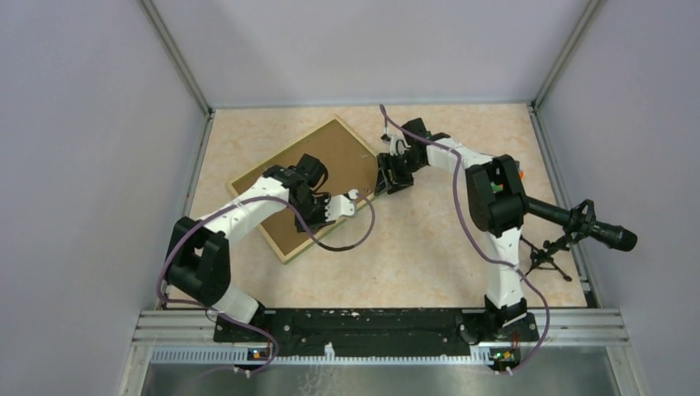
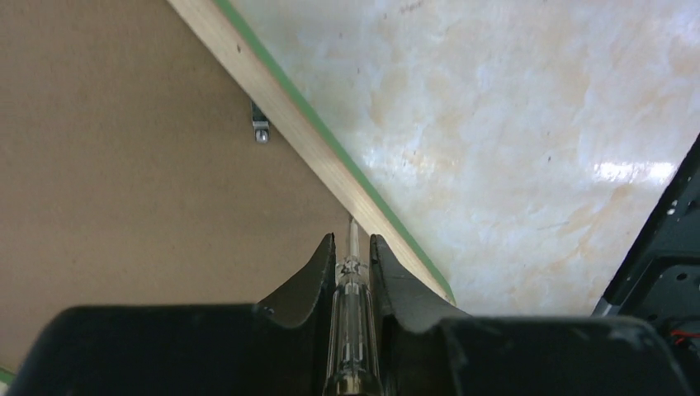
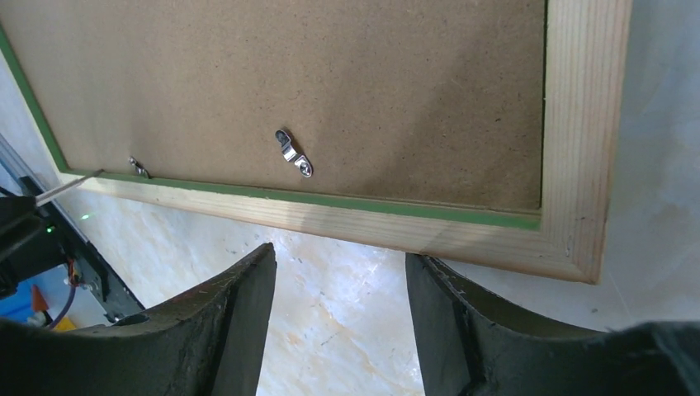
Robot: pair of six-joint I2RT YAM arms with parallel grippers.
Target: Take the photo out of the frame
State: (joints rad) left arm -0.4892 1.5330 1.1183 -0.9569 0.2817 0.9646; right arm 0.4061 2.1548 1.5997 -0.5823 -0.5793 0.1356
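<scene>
The frame (image 1: 338,153) lies face down on the table, brown fibreboard back up, with a thin green border and a pale wood rail (image 3: 569,124). The photo is hidden under the back. My left gripper (image 1: 318,213) is shut on a clear-handled screwdriver (image 2: 352,313), whose thin tip touches the inner edge of the frame's rail (image 2: 314,148). That tip also shows in the right wrist view (image 3: 66,186), next to a small metal clip (image 3: 139,167). My right gripper (image 3: 340,264) is open and empty just off the frame's right edge, also seen in the top view (image 1: 388,177).
A second metal turn clip (image 3: 295,154) sits on the back near the rail, and another shows in the left wrist view (image 2: 260,128). A black telescope on a small tripod (image 1: 578,223) stands at the table's right edge. Grey walls enclose the table on three sides.
</scene>
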